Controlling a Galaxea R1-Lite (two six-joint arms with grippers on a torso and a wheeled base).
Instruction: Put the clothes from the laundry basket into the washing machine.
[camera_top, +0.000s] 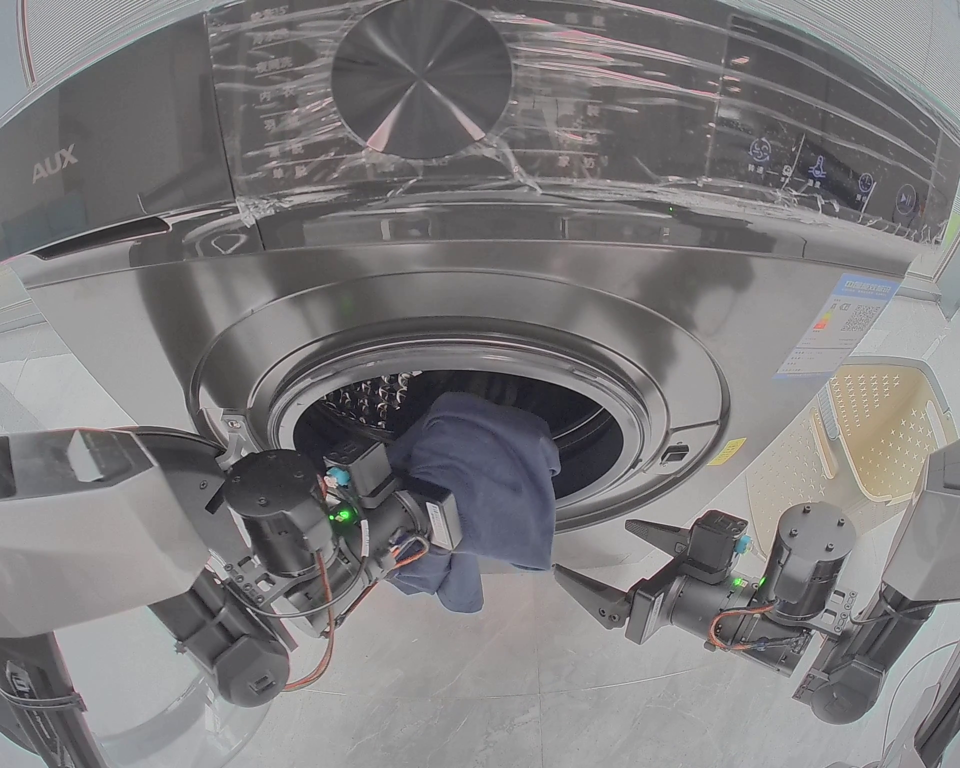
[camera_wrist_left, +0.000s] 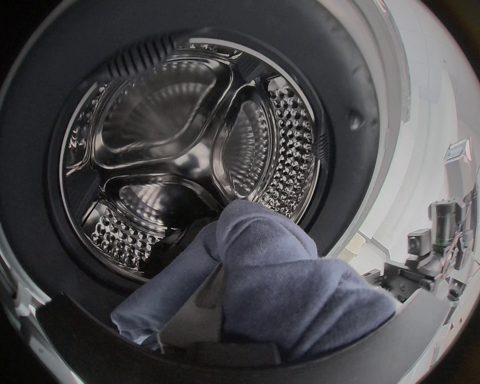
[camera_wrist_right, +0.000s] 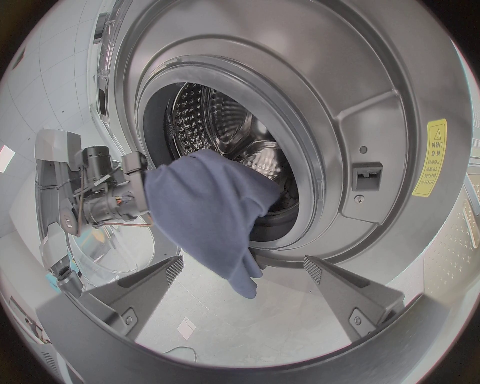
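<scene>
The main risk is that the dark blue garment (camera_top: 490, 470) ends up half in and half out of the washing machine (camera_top: 480, 290). A tail of cloth hangs outside, below the lower rim of the round opening and above the floor (camera_top: 540, 660). If the left gripper (camera_wrist_left: 235, 315) lets go here, we judge that the hanging weight could drag the whole piece back out. The fabric could also snag on the dark rubber seal (camera_wrist_left: 350, 75) around the opening and bunch up there instead of sliding into the drum (camera_wrist_left: 165, 130). Cloth is draped over the claw itself, so it may cling to the fingers on release.

The left gripper is at the mouth of the opening, clamped on the garment, with fabric covering most of it. The right gripper (camera_top: 600, 550) sits lower and to the right, just in front of the machine, with its jaws spread wide and holding nothing.

The garment is a soft, thick, matte navy knit, folded in rounded bulges over the claw. Its upper part lies across the middle of the opening; one fold reaches over the seal toward the shiny perforated drum. The cream laundry basket (camera_top: 890, 430) stands to the right of the machine.
</scene>
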